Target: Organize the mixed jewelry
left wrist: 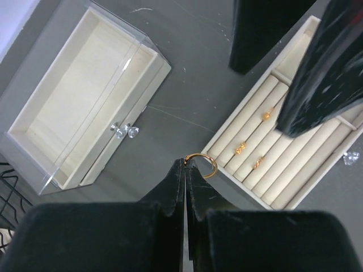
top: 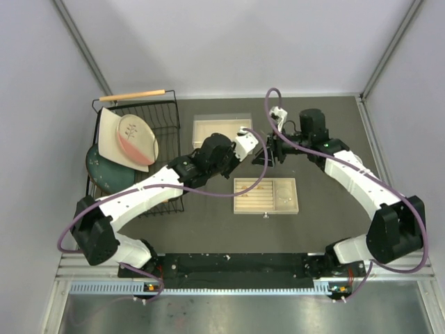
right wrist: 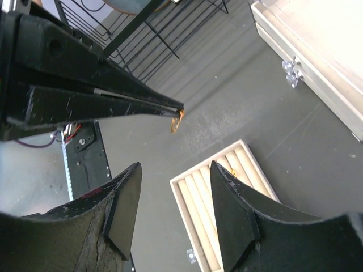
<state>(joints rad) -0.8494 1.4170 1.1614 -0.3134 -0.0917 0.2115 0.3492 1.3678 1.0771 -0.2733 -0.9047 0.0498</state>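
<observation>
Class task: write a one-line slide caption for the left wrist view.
Left hand pinches a thin gold ring near the beige slotted tray holding three gold rings.

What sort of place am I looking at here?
Most likely a robotics test cell: a left arm and right arm bolted at the table edge, plain white panels around, staged props like a dish rack.

Robotics lab test cell, live on the worktop!
Bare pale walls [top: 229,42] box in a dark worktop [top: 327,226]; left arm [top: 139,195] and right arm [top: 354,174], cables trailing, bolted above an aluminium rail [top: 236,287]; a dish rack [top: 167,118] as staged prop.
</observation>
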